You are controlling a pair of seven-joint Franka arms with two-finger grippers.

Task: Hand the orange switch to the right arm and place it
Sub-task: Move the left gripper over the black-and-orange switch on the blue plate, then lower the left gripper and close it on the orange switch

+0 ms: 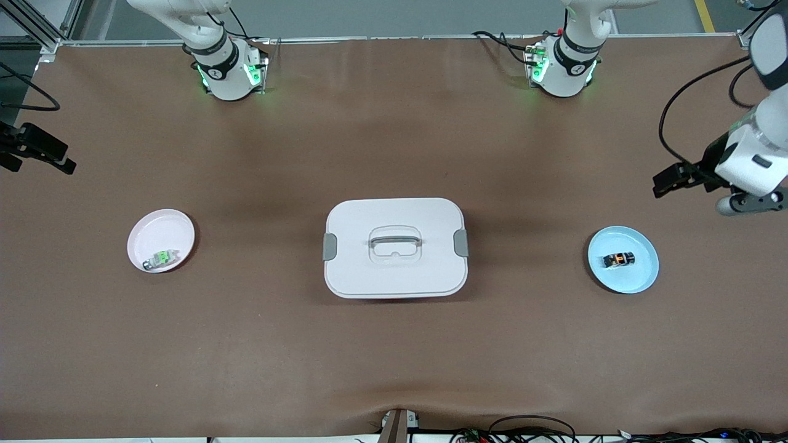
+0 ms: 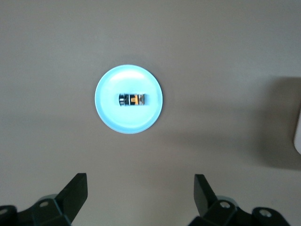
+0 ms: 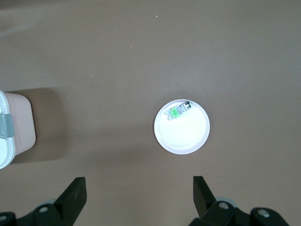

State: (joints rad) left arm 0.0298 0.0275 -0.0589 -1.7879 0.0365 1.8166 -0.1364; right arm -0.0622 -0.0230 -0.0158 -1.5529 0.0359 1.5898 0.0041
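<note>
- We are holding our left gripper (image 2: 140, 190) spread wide and empty, up over the bare mat at the left arm's end of the table.
- The orange switch (image 1: 619, 259) is lying in the blue plate (image 1: 640, 277), untouched.
- Our right gripper (image 3: 139, 190) is also gaping, waiting high near the pink plate (image 1: 148, 231) with the green-and-white component (image 1: 161, 258).
- We are judging the switch tiny: an off-centre pinch could flick it out, or the handover above the lidded white box (image 1: 394, 247) could drop it.

Bare table around blue plate (image 1: 640, 277); white lidded box (image 1: 394, 248) seemingly sole mid-table obstacle.
</note>
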